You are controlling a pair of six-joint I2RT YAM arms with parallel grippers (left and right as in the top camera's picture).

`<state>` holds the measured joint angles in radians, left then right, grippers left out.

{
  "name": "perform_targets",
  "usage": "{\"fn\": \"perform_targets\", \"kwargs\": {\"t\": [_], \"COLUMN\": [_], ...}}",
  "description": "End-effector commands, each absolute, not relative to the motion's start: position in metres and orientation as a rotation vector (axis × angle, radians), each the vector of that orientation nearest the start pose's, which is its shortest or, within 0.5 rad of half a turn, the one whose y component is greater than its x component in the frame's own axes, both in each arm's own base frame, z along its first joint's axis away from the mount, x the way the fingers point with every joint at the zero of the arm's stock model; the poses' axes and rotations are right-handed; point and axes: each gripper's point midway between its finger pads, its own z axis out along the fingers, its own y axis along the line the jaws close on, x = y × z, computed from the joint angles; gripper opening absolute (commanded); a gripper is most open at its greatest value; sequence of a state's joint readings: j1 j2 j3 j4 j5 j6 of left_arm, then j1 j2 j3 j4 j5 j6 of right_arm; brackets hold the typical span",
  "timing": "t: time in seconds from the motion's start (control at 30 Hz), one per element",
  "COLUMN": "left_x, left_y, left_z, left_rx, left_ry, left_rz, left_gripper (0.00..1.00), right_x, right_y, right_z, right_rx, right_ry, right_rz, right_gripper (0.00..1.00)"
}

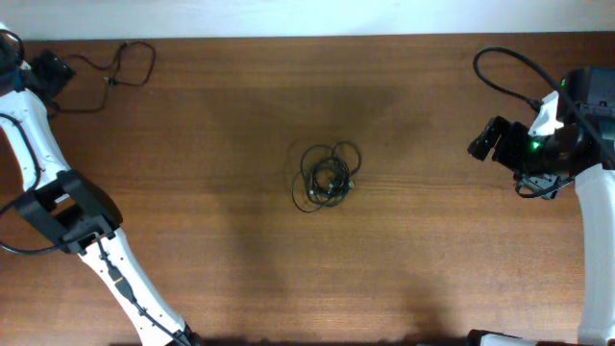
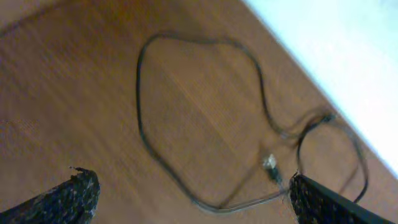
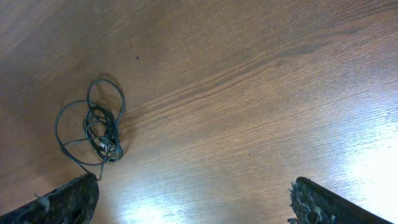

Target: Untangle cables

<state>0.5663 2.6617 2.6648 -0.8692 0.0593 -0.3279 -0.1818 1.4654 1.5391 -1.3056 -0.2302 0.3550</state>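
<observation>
Overhead view first: the knotted bundle of cables (image 1: 327, 176) sits right in the middle of the wooden table (image 1: 211, 240), thin black loops piled on one another, well apart from both arms. Up in the far left corner lies a loose cable (image 1: 123, 65), spread in open loops near the table's back edge, just beside the end of the left arm.

Over to the left wrist camera: the left gripper (image 2: 189, 199) is spread wide, its dark fingertips (image 2: 71, 196) down in the bottom corners, with only wood and cord between them. The loose cable runs beneath in one big loop, with a smaller loop on the right of that view. A small pale plug end (image 2: 269, 163) shows where the strands cross. It's a bit blurred, so I can't tell whether a finger touches the cord.

Right wrist camera now: the right gripper (image 3: 196, 202) is also spread wide, pinching nothing, over bare wood. The bundle lies toward the left of that view, clear of the fingers.
</observation>
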Motion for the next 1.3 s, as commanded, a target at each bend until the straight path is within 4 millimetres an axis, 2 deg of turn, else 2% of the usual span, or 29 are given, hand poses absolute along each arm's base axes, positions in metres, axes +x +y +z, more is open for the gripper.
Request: {"fn": "perform_targets", "kwargs": {"t": [0.0, 0.03, 0.2, 0.3, 0.47, 0.53, 0.6, 0.67, 0.73, 0.77, 0.8, 0.83, 0.93, 1.03, 1.13, 1.27], "left_x": [0.559, 0.555, 0.530, 0.521, 0.485, 0.468, 0.448, 0.426, 0.419, 0.417, 0.412, 0.409, 0.396, 0.370, 0.330, 0.313], "left_y": [0.292, 0.269, 0.184, 0.135, 0.079, 0.058, 0.036, 0.017, 0.001, -0.005, -0.023, -0.032, -0.054, -0.060, -0.059, -0.063], "left_z": [0.120, 0.125, 0.152, 0.189, 0.272, 0.299, 0.317, 0.327, 0.336, 0.338, 0.341, 0.340, 0.327, 0.305, 0.277, 0.250], "left_rx": [-0.866, -0.847, -0.781, -0.691, -0.550, -0.459, -0.380, -0.330, -0.225, -0.202, -0.093, -0.057, -0.001, 0.009, -0.010, -0.007], "left_ry": [2.359, 2.406, 2.571, 2.587, 2.556, 2.547, 2.562, 2.598, 2.591, 2.592, 2.593, 2.604, 2.670, 2.779, 2.899, 2.898], "left_rz": [-0.067, -0.140, -0.323, -0.457, -0.469, -0.465, -0.467, -0.476, -0.469, -0.456, -0.451, -0.454, -0.477, -0.443, -0.437, -0.459], "left_gripper": [0.99, 0.99, 0.99, 0.99, 0.99, 0.99, 0.99, 0.99, 1.00, 1.00, 1.00, 1.00, 1.00, 1.00, 1.00, 0.99], "right_x": [0.315, 0.315, 0.315, 0.315, 0.313, 0.312, 0.310, 0.306, 0.304, 0.304, 0.303, 0.302, 0.296, 0.292, 0.291, 0.291], "right_y": [-0.017, -0.017, -0.017, -0.014, -0.012, -0.012, -0.012, -0.011, -0.011, -0.011, -0.008, -0.004, 0.001, 0.001, 0.002, 0.005], "right_z": [0.227, 0.227, 0.227, 0.228, 0.227, 0.227, 0.227, 0.225, 0.225, 0.224, 0.225, 0.225, 0.225, 0.223, 0.223, 0.224], "right_rx": [0.673, 0.674, 0.692, 0.711, 0.714, 0.716, 0.719, 0.728, 0.732, 0.732, 0.729, 0.728, 0.735, 0.744, 0.747, 0.744], "right_ry": [2.715, 2.716, 2.712, 2.708, 2.720, 2.722, 2.730, 2.748, 2.756, 2.757, 2.758, 2.765, 2.787, 2.805, 2.808, 2.807], "right_rz": [0.370, 0.370, 0.374, 0.406, 0.413, 0.413, 0.414, 0.414, 0.415, 0.416, 0.441, 0.469, 0.501, 0.502, 0.502, 0.528], "right_gripper": [0.99, 0.99, 0.98, 0.98, 0.99, 0.99, 0.98, 0.98, 0.98, 0.99, 0.99, 0.98, 0.99, 0.99, 0.98, 0.99]}}
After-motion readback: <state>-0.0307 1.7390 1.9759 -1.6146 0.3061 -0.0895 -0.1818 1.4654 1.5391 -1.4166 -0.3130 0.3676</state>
